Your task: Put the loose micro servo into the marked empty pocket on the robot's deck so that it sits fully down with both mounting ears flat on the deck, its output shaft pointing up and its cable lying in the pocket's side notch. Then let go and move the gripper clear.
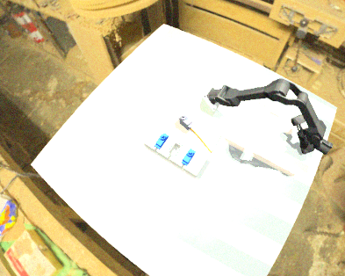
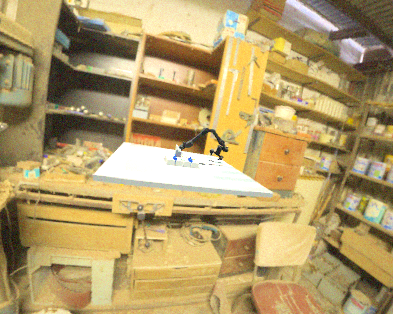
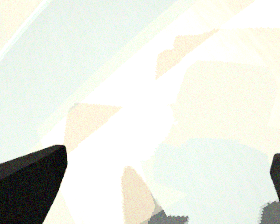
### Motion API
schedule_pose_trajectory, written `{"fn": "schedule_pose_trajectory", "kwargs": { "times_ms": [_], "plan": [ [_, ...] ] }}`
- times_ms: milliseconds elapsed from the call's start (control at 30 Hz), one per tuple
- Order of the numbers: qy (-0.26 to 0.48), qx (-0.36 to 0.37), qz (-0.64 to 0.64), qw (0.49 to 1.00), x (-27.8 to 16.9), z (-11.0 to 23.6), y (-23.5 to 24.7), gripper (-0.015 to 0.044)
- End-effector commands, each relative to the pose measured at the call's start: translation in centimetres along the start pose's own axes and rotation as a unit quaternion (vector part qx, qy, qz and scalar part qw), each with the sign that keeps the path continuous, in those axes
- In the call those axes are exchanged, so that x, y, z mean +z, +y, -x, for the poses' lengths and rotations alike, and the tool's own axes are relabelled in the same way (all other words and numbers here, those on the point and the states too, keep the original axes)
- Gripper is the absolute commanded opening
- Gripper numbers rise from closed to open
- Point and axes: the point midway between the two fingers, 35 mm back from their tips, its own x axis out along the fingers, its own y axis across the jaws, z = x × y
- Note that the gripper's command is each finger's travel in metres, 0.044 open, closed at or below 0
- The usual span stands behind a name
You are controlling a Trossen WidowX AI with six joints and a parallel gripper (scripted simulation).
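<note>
The loose micro servo is small and grey-white, with an orange cable trailing to the right. It lies on the white table just behind the pale deck. The deck carries two blue servos, and the empty pocket lies between them. My gripper is open and empty. It hangs over the table far to the right of and slightly in front of the loose servo, apart from it. The wrist view shows only pale table between my dark fingers, with no servo in it.
The arm's base stands near the table's middle. Patches of light and shadow lie on the table to the right of the deck. Workshop shelves and benches surround the table.
</note>
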Motion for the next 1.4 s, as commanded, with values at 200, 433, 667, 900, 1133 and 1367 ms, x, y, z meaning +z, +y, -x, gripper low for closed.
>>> {"fn": "schedule_pose_trajectory", "kwargs": {
  "times_ms": [200,433,667,900,1133,1367],
  "plan": [
    [0.041,-0.089,-0.071,0.993,-4.9,3.5,-4.1,0.0440],
    [0.059,-0.138,-0.123,0.981,-8.1,6.0,-6.2,0.0440],
    [0.105,-0.185,-0.161,0.964,-12.9,9.2,-7.7,0.0440],
    [0.187,-0.206,-0.209,0.937,-22.7,13.4,-7.6,0.0440],
    [0.250,-0.199,-0.277,0.906,-33.3,18.6,-3.4,0.0440],
    [0.269,-0.184,-0.354,0.877,-41.4,23.5,4.7,0.0440]
  ]
}}
